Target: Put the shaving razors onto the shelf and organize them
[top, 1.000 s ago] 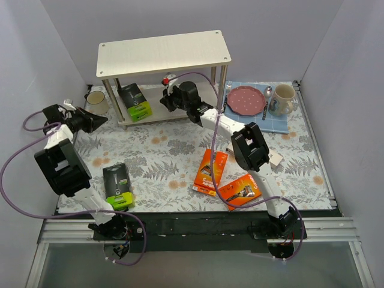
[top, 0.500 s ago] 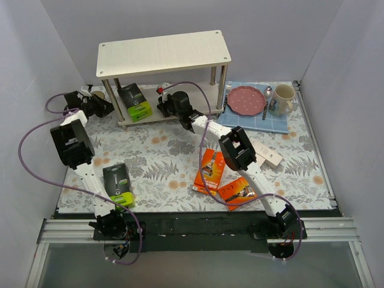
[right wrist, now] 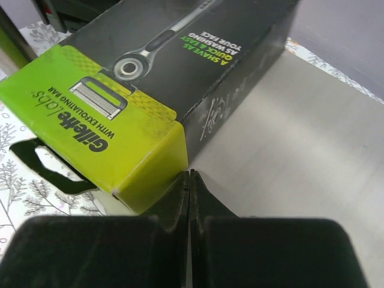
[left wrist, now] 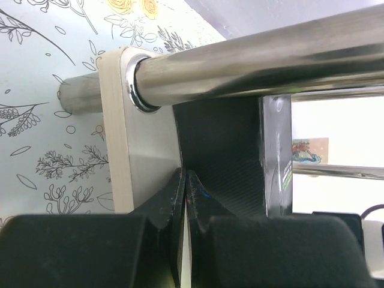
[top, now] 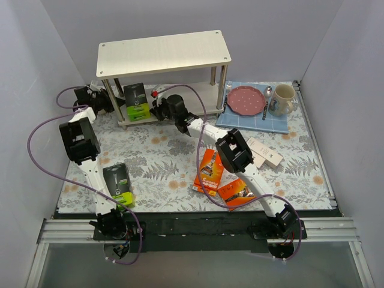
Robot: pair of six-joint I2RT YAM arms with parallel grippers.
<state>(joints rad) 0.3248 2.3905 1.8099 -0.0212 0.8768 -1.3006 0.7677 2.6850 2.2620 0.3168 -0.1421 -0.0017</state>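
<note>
The shelf (top: pixel 165 53) stands at the back. One black-and-lime razor pack (top: pixel 137 101) stands tilted on its lower board. My left gripper (top: pixel 114 101) is shut at the shelf's left end. In the left wrist view its tips (left wrist: pixel 185 180) sit against the pack's black side (left wrist: pixel 222 144), beside the board edge (left wrist: pixel 117 138). My right gripper (top: pixel 155 110) is shut and empty. Its tips (right wrist: pixel 189 175) touch the pack's lime corner (right wrist: pixel 126 138) on the lower board (right wrist: pixel 300 156). A second black-and-lime pack (top: pixel 118 185), two orange packs (top: pixel 210 170) (top: pixel 239 192) and two white boxes (top: pixel 264 151) lie on the table.
A blue mat (top: pixel 282 123) with a red plate (top: pixel 245 99), a mug (top: pixel 282 99) and cutlery lies at the back right. A chrome shelf leg (left wrist: pixel 252 51) crosses close above my left gripper. Purple cables loop off both arms.
My left arm has swung right to the shelf's left end. My right gripper has moved left up against the pack. The pack on the lower board now stands more upright.
</note>
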